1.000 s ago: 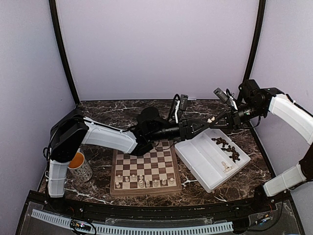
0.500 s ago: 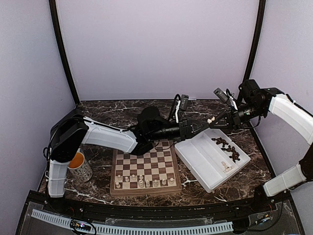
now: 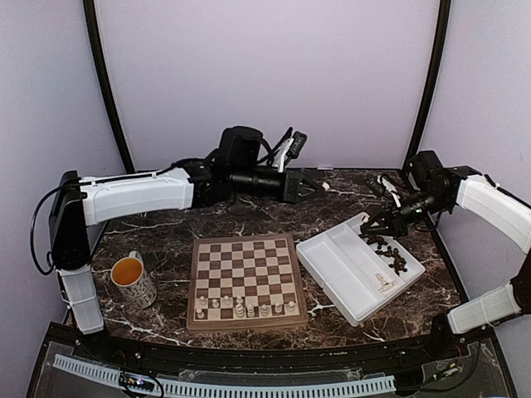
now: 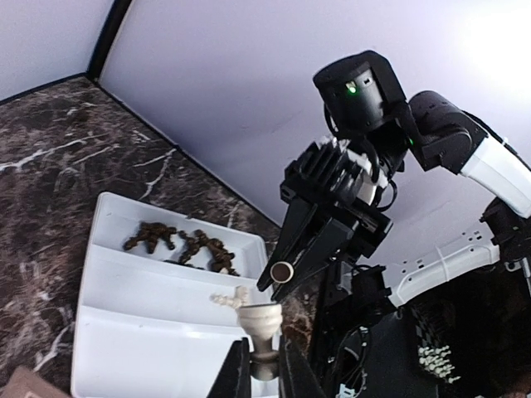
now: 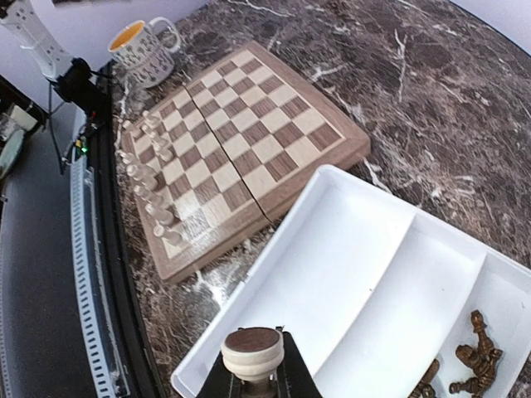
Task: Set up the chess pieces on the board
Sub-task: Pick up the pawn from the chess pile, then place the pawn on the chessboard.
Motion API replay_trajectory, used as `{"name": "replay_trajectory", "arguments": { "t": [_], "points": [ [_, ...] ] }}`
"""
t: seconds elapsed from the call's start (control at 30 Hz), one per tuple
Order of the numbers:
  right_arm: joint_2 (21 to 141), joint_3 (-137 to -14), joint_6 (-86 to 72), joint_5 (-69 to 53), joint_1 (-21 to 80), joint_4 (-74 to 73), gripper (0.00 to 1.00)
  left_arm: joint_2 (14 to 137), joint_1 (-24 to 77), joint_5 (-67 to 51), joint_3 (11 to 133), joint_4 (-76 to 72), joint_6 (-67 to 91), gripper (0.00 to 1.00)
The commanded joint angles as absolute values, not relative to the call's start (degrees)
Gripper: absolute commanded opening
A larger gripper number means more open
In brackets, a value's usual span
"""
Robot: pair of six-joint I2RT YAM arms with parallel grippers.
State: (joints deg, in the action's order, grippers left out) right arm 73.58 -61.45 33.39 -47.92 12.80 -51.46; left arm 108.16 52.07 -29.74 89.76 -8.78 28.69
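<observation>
While left hand (image 4: 260, 365) pinches pale piece (image 4: 260, 319), board (image 3: 245, 261) well apart.

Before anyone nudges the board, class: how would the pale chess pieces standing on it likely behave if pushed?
The pale chess pieces stand tall on small bases, so they would probably tip. Their round turned shape suggests a fallen one may roll across the board. Being tiny, they are likely light.
</observation>
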Motion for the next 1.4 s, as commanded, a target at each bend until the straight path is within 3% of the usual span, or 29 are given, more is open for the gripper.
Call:
{"name": "replay_trajectory", "arguments": {
  "t": [0.0,0.13,0.43,0.87,1.37],
  "points": [
    [72.6,-57.5,32.2,-39.7,12.5,-42.8,0.08,104.7,49.4,-26.7,98.0,31.7,18.8,0.02],
    [73.8,-56.0,31.9,-39.7,12.5,-40.9,0.08,107.2,47.9,-25.0,105.2,51.8,12.8,0.02],
    [75.5,-55.0,32.5,-39.6,12.5,-40.4,0.08,104.3,46.8,-22.0,97.0,63.7,10.2,0.02],
    [74.8,-53.7,33.0,-40.6,12.5,-40.3,0.09,105.9,47.1,-26.6,89.5,69.0,16.0,0.0],
    [74.3,-53.0,34.2,-41.0,12.5,-40.9,0.09,120.3,50.2,-25.7,101.7,69.3,16.3,0.0]
  ]
}}
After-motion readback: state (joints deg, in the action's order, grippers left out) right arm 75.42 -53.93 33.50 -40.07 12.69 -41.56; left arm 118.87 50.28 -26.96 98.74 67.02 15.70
